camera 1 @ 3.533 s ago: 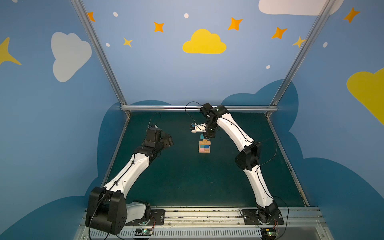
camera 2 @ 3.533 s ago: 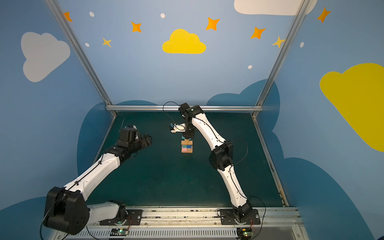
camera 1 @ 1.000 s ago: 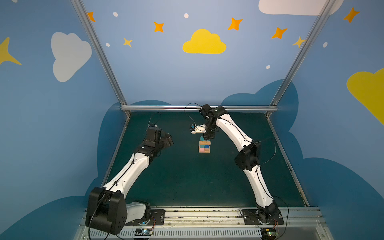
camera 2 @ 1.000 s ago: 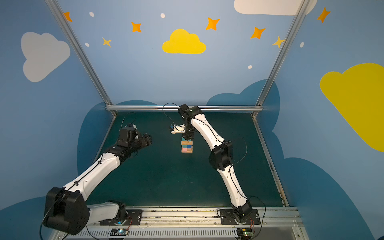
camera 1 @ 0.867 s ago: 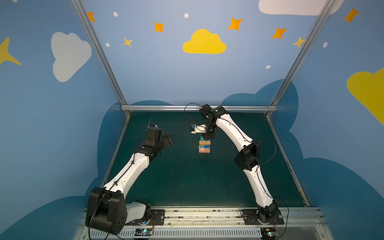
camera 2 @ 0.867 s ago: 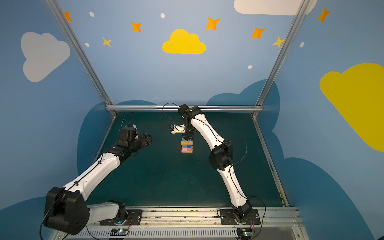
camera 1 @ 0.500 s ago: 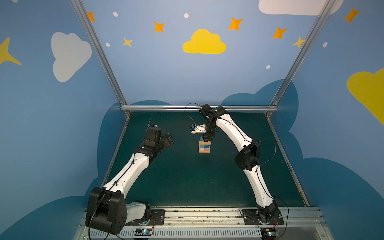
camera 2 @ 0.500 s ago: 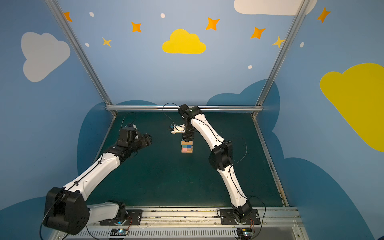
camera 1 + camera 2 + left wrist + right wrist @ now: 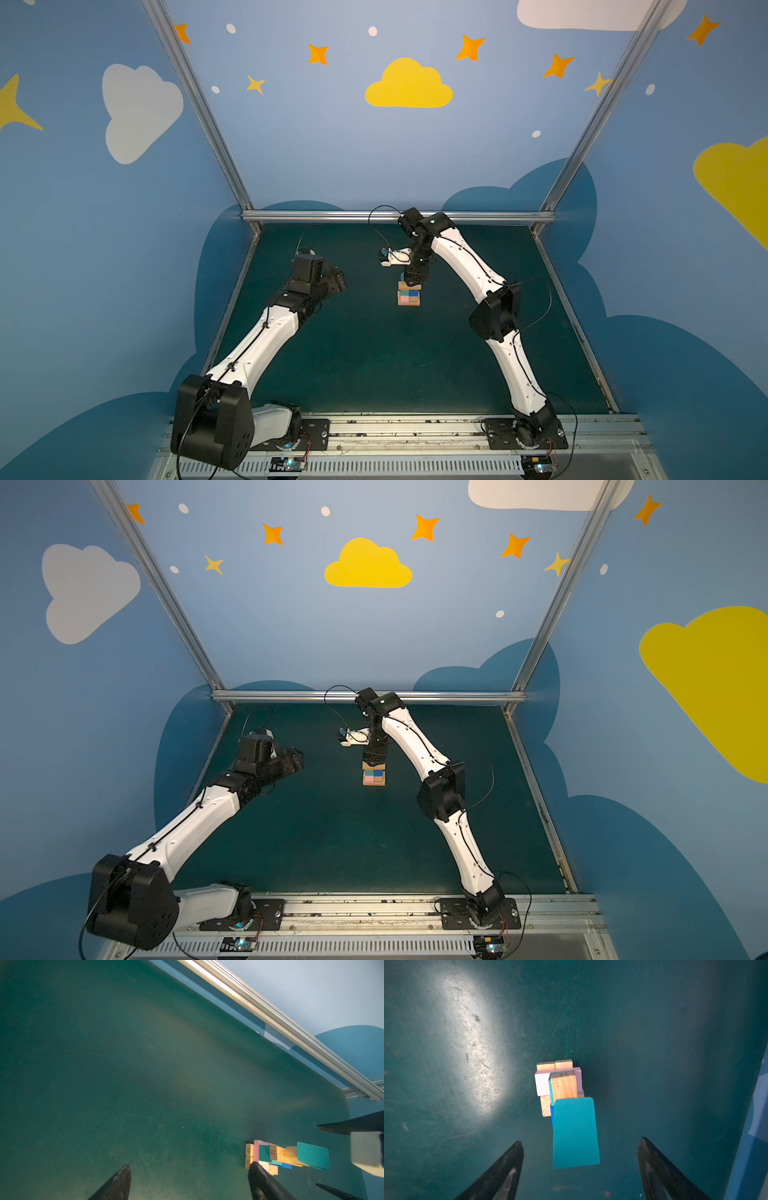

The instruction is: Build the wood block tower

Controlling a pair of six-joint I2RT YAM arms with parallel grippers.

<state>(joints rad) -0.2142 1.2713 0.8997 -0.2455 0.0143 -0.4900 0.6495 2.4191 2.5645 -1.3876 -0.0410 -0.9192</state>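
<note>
Right hand (image 9: 580,1140): fingers (image 9: 502,1172) spread wide, nothing gripped. They straddle the teal top piece (image 9: 575,1132) with a clear gap on each side and no contact.

Left hand (image 9: 189,1164): fingers also spread wide and empty. In both top views it sits well apart from the tower (image 9: 409,295), off to its left.

The tower stands on the green desk (image 9: 374,353), toward the back and near the middle, directly under the right hand.

Count, bottom up:
- Tan base bar ends: 2, marked 51 (image 9: 247,1162) and 62 (image 9: 248,1149), side by side and touching.
- Pink bar (image 9: 542,1084): 1, lying across them.
- Teal cube (image 9: 265,1154): 1.
- Blue cube (image 9: 287,1166): 1, mostly hidden.
- Tan bar marked 71 (image 9: 564,1086): 1, above the coloured layer.
- Tan cylinder (image 9: 291,1154): 1, on that bar.
- Teal top piece: 1, capping the cylinder.

One more tan face (image 9: 545,1107) shows below the pink bar. I cannot tell whether it is a separate block or the other end of a base bar.
</note>
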